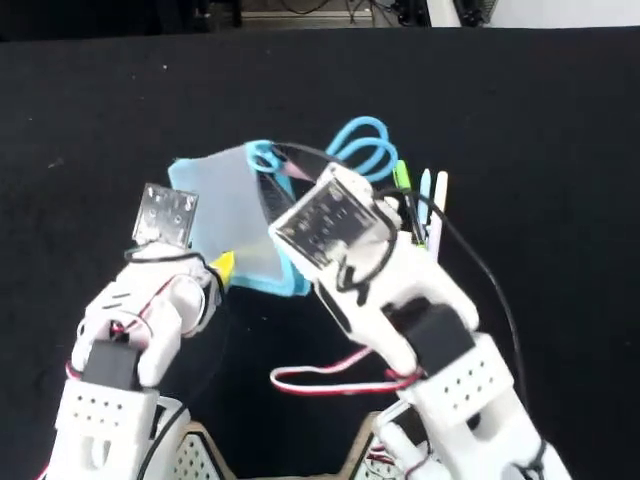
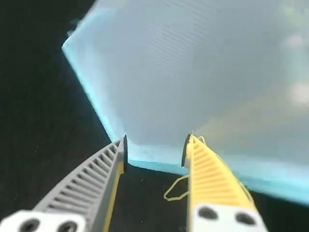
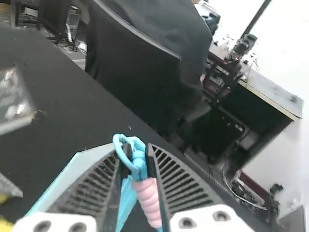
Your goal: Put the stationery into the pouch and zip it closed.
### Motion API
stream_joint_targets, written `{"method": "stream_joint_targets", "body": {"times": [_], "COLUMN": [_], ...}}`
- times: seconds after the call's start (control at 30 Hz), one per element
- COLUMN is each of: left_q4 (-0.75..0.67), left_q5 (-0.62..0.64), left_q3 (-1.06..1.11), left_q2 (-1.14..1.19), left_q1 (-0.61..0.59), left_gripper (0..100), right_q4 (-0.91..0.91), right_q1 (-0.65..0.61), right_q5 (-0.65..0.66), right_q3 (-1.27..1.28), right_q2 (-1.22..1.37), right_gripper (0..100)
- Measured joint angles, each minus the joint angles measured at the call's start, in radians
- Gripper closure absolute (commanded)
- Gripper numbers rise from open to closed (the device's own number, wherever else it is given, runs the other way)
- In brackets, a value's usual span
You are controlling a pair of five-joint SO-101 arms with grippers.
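Observation:
The translucent pouch [image 1: 225,205] with light-blue edging is held up above the middle of the black table. Its blue zipper pull loop [image 3: 126,147], with a pink ribbed piece [image 3: 148,200] beside it, is pinched in my right gripper [image 3: 137,155], which is shut at the pouch's far corner [image 1: 266,157]. My left gripper [image 2: 154,152] stands open at the pouch's near blue edge [image 2: 159,163]; its grey finger [image 2: 104,166] and yellow finger [image 2: 205,169] are at that edge [image 1: 222,266]. The zipper pull's looped blue cord and three pens [image 1: 425,195] lie right of the pouch, partly hidden by the right arm.
Red and white cables [image 1: 330,380] loop between the two arm bases at the table's near side. Black tabletop [image 1: 90,130] stretches to the left, right and far side of the pouch. Beyond the table's far edge stands room clutter [image 3: 231,63].

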Motion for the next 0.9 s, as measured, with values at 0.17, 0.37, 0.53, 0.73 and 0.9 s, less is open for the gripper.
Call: {"method": "stream_joint_targets", "body": {"times": [0.17,0.37,0.53,0.73,0.9], "left_q4": [0.000,0.000,0.000,0.006,0.006], "left_q5": [0.000,0.009,0.058,0.068,0.100], "left_q3": [0.038,0.041,0.041,0.041,0.041], "left_q2": [-0.100,-0.132,-0.132,-0.140,-0.141], "left_q1": [0.002,0.003,0.026,0.109,0.117], "left_gripper": [79,79,79,78,76], "right_q4": [0.107,0.227,0.250,0.250,0.250], "right_q1": [-0.049,-0.114,-0.115,-0.115,-0.123], "right_q5": [0.000,0.000,0.000,0.068,0.081], "right_q3": [-0.173,-0.330,-0.370,-0.370,-0.370], "right_q2": [0.144,0.221,0.256,0.258,0.258], "right_gripper": [98.8,98.8,98.8,98.8,98.8]}}
